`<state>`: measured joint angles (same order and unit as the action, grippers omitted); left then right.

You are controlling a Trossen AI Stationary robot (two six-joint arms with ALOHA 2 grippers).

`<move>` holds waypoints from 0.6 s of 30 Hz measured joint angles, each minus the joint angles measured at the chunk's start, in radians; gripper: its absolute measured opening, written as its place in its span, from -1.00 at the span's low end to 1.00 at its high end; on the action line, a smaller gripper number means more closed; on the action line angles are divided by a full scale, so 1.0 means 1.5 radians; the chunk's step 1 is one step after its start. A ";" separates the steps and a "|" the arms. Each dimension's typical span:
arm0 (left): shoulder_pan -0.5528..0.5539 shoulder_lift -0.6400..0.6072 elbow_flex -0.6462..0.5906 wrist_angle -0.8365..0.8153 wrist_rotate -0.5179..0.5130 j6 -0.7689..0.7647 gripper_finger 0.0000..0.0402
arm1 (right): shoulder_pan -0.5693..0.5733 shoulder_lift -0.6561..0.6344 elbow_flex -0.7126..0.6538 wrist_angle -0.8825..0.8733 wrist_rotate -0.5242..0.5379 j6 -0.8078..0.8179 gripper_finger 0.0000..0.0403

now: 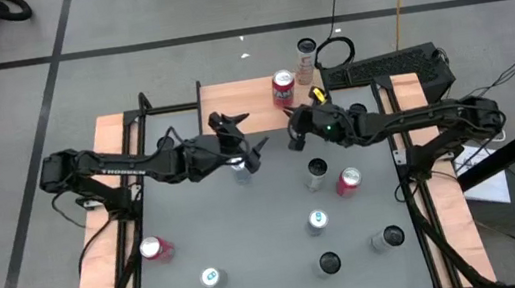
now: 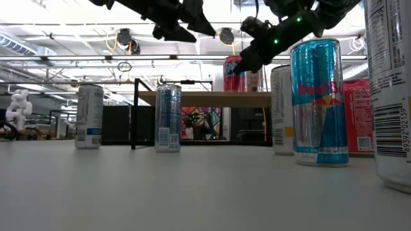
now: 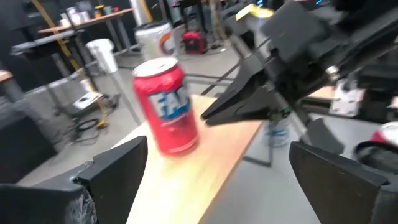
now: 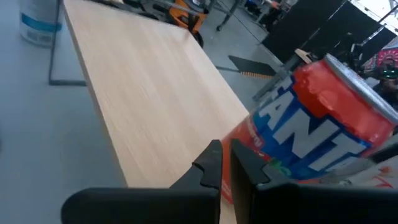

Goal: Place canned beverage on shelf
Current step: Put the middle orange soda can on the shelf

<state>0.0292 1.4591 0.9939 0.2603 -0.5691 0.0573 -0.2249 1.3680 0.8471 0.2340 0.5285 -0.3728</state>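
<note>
From above, a red can [image 1: 282,88] stands upright on the shelf [image 1: 241,96] at the worktop's [image 1: 249,226] far edge, near the shelf's right end, with a tall white and silver can just behind it. The left hand [image 1: 250,151] hangs over the worktop just in front of the shelf, its fingers spread wide and holding nothing, above a slim silver can [image 1: 240,172]. The right hand [image 1: 294,139] hovers close to the red can, fingers pressed together and empty. The low view adds what the top view cannot: the shelf [image 2: 205,97] is a thin board raised on black legs, the red can [image 2: 235,74] sits on top of it, and both hands are up in the air, the right hand [image 2: 247,64] level with that can. The left wrist view shows the red can [image 3: 168,106] on the wood with the right hand [image 3: 208,117] pointing at it from beside. The right wrist view shows the closed fingers [image 4: 214,165] just beside the red can [image 4: 311,134], though contact cannot be told. Other cans stand scattered over the grey worktop, among them a blue and silver can [image 2: 319,102] close to the low camera
</note>
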 joint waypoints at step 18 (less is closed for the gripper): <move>0.007 -0.030 0.000 -0.066 -0.042 0.002 0.96 | -0.065 0.014 0.000 0.026 -0.041 -0.005 -1.00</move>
<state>0.0401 1.4139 0.9936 0.1611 -0.6315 0.0597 -0.3229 1.3891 0.8471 0.2733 0.4665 -0.3808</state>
